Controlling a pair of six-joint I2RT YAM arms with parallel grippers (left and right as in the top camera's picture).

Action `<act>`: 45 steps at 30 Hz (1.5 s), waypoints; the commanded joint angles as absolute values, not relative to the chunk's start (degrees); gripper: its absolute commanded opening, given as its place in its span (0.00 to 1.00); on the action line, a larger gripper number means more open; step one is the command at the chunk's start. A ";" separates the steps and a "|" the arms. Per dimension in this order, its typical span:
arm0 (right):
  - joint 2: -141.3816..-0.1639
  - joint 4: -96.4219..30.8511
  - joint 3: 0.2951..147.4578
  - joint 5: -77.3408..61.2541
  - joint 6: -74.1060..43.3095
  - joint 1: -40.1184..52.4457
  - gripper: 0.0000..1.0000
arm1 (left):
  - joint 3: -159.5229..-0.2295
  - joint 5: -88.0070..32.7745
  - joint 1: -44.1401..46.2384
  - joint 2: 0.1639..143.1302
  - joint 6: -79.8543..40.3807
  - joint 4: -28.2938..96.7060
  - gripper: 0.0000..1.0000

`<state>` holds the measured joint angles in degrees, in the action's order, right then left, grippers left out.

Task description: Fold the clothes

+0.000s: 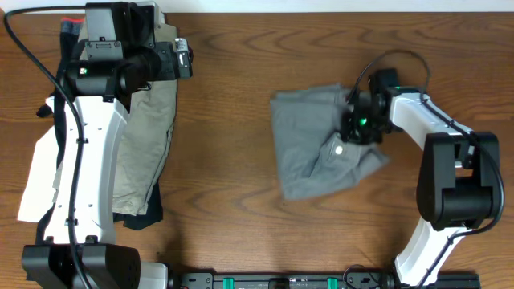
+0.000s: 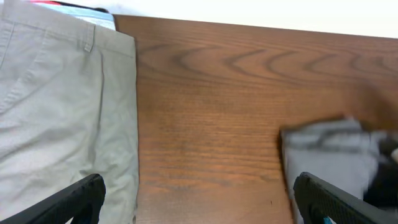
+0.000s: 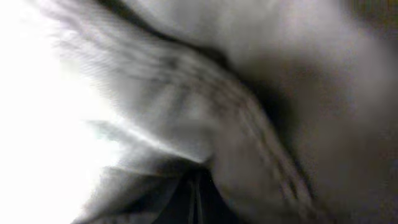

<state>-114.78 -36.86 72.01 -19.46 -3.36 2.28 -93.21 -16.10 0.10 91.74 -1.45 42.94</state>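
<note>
The grey shorts [image 1: 309, 144] lie crumpled on the wooden table right of centre, with a pale round button [image 1: 338, 149] showing. My right gripper [image 1: 354, 120] is pressed into their right edge. In the right wrist view blurred grey cloth [image 3: 186, 106] fills the frame and the dark fingers [image 3: 198, 193] are closed together on it. My left gripper [image 1: 185, 58] is open and empty at the far left. In the left wrist view its fingers [image 2: 199, 205] stand wide apart above bare wood, and the grey shorts [image 2: 329, 149] show at the right.
Lighter khaki-tan shorts [image 1: 148, 136] lie along the left side under my left arm and also show in the left wrist view [image 2: 62, 112]. White [image 1: 36, 185] and black [image 1: 148, 215] garments lie beneath them. The table's far edge [image 2: 249, 22] is close.
</note>
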 commanded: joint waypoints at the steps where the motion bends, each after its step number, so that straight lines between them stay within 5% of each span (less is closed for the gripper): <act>1: -117.32 -28.40 71.16 -3.11 -1.50 -0.62 0.01 | -92.82 -15.55 -0.10 92.58 -1.08 42.41 0.98; 8: -116.99 -21.08 75.85 -10.59 0.27 -1.98 0.01 | -92.82 -15.55 -0.10 93.23 -1.08 42.37 0.98; 14: -114.89 -37.15 90.04 -21.30 0.30 -1.93 0.10 | -92.82 -15.55 -0.10 93.36 -1.08 42.35 0.98; 21: -113.32 -55.99 104.25 -23.77 4.58 -0.25 0.09 | -92.82 -15.55 -0.10 93.38 -1.08 42.37 0.98; 24: -113.54 -60.71 103.96 -22.02 6.90 1.34 0.12 | -92.82 -15.55 -0.10 93.38 -1.08 42.37 0.98; 32: -113.58 -63.66 95.42 -11.94 6.83 4.54 0.44 | -92.82 -15.55 -0.10 93.41 -1.08 42.50 0.98; 36: -113.58 -62.30 92.66 -7.16 4.71 4.29 0.51 | -92.82 -15.55 -0.10 93.41 -1.08 42.57 0.98; 45: -113.58 -59.92 92.23 -5.87 4.75 3.79 0.46 | -92.82 -15.57 -0.10 93.41 -1.08 42.83 0.98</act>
